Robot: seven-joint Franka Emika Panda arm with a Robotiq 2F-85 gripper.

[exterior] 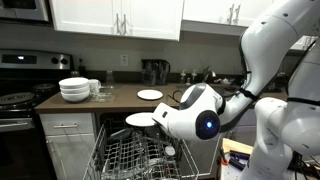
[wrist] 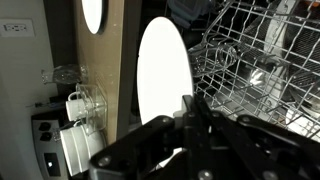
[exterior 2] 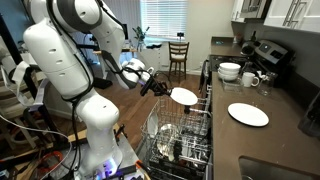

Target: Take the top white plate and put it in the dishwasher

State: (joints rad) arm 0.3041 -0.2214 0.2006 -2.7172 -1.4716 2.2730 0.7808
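Step in hand: carrying over. The plate is picked and now goes to the dishwasher.

- Claw [exterior 2: 165,92] clamped shut on the rim of the white plate [exterior 2: 184,96].
- The plate is lifted clear of the bench [exterior 2: 285,135] and hangs over the open dishwasher [exterior 2: 170,155], above its pulled-out rack [exterior 2: 182,125].
- In an exterior view the plate [exterior: 140,120] lies near flat, at 12 o'clock of the rack [exterior: 130,155] and apart from it.
- Wrist view: the plate [wrist: 163,75] is at centre with the rack wires [wrist: 260,60] at 3 o'clock. I cannot see any contact.
- A second plate [exterior: 150,95] sits on the bench, with stacked bowls [exterior: 75,90] at 9 o'clock of it.

Next move, as I judge it: come down, tip the plate onto its edge and line it up with a free gap between the tines. Some dishes already sit in the rack, so release only once the plate is seated.
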